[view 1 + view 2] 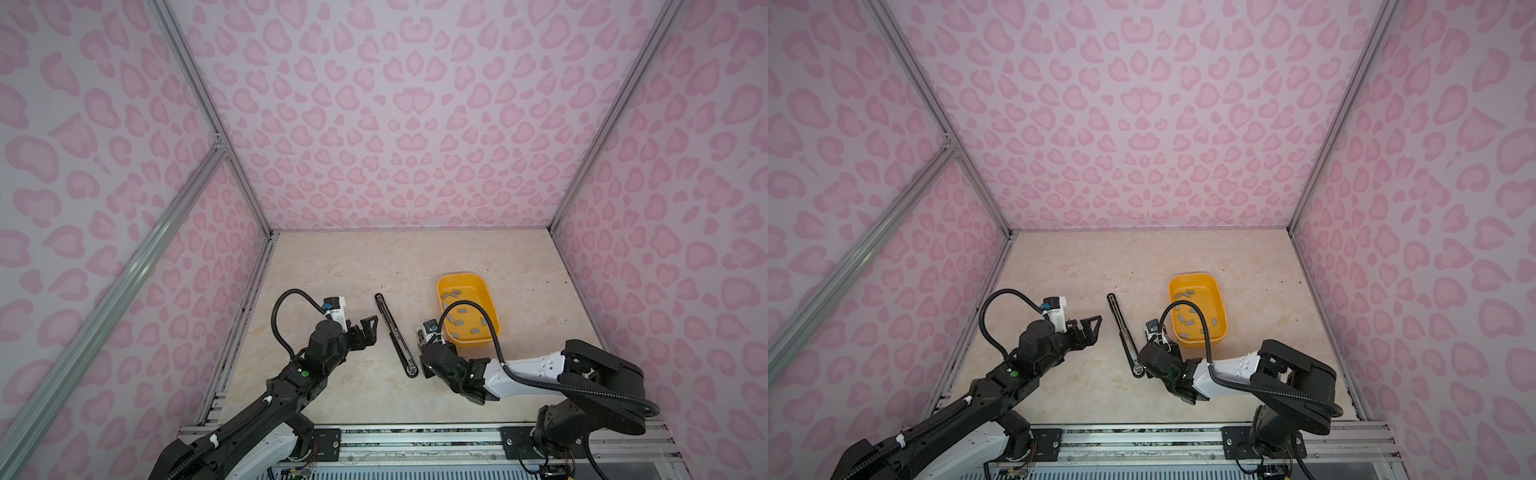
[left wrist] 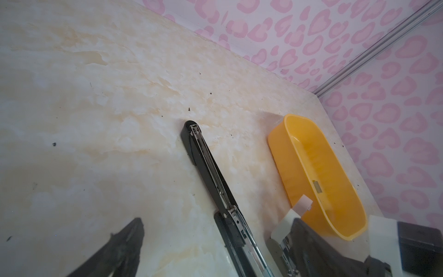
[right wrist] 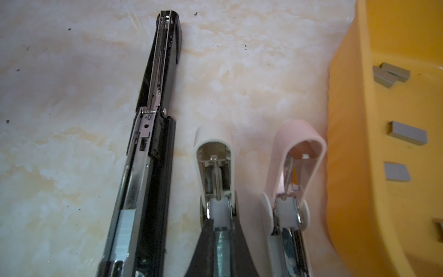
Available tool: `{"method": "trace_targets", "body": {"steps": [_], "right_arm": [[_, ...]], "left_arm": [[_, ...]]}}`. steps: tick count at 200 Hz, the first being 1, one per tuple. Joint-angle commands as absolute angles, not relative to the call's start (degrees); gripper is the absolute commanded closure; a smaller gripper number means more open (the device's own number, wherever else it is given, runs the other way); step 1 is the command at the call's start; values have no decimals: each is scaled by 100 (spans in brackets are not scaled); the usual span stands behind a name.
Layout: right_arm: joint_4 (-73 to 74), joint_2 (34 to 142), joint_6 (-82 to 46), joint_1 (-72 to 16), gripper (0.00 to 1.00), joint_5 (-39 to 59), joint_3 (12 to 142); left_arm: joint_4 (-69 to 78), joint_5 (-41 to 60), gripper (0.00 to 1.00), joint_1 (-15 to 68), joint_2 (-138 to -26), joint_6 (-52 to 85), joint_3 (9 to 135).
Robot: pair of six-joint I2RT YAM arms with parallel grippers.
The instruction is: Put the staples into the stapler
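Pink leopard-print walls (image 1: 395,124) enclose a beige marbled tabletop (image 1: 332,266).

Black stapler (image 1: 395,332): lies opened flat near the table's centre. Its long axis runs 11 o'clock to 5 o'clock in both top views, lid arm toward 11, magazine toward 5. In the right wrist view a silver loaded strip (image 3: 125,227) sits in that magazine.

White stapler (image 3: 213,146) and pink stapler (image 3: 302,134): both opened, lying parallel to the black one on its 3 o'clock side, lids pointing the same way. From above they are mostly hidden under the right wrist.

Yellow tray (image 1: 459,275): at 2 o'clock of the black stapler, just beside the pink stapler. It holds the loose staples (image 1: 459,322), lying flat at mixed angles.

Right gripper (image 3: 223,230): jaws closed narrowly, fingers (image 3: 203,251) flanking a staple strip (image 3: 224,249) aligned with the white stapler's channel. It appears clamped on the strip; whether the strip is seated cannot be told.

Right arm: base at 4 o'clock, elbow folded, forearm running toward 9 o'clock, wrist pitched down at the table.

Left gripper (image 1: 371,332): jaws spread wide, empty, touching nothing, at 9 o'clock of the black stapler and apart from it.

Left arm: reaches from 7 o'clock toward the centre, forearm rising.
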State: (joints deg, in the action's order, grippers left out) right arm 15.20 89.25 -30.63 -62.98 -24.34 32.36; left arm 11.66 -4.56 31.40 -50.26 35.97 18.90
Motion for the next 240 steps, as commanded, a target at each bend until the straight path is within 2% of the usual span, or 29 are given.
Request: {"method": "trace_targets", "body": {"steps": [1, 131, 188, 240], "right_arm": [[1627, 8941, -3081, -6303, 97, -2459, 3209], [1591, 8825, -3335, -6369, 98, -2413, 3028], [1506, 8733, -3380, -6390, 80, -2474, 3015], [1462, 8548, -3375, -6407, 73, -2531, 2979]], "left_arm": [[1242, -510, 3, 3135, -5009, 3586, 1938], [1245, -509, 3, 3138, -5002, 3595, 1935], [1235, -510, 3, 3138, -4989, 3595, 1941], [1206, -527, 3, 3138, -4958, 3595, 1947]]}}
